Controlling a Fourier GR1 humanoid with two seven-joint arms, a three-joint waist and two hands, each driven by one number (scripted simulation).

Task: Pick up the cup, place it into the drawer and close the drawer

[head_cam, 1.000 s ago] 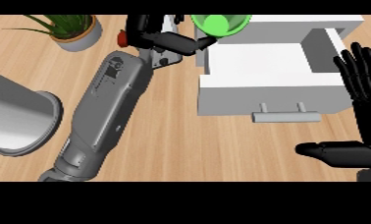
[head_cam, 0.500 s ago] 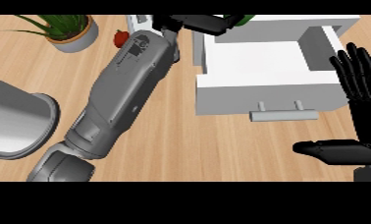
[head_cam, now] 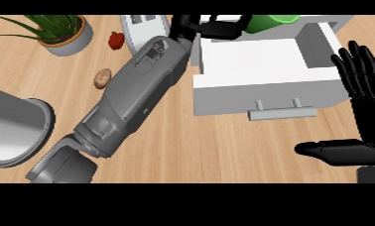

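The left hand curls round the green cup at the open drawer's far edge — a rigid, light, probably slick cup, best held round its wall. The right hand rests open at the right edge.

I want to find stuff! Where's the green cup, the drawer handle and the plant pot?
green cup (head_cam: 275, 22), head view, on its green side beside the left hand.
drawer handle (head_cam: 282, 113), head view, middle of the grey bar.
plant pot (head_cam: 72, 41), head view, on its grey wall.
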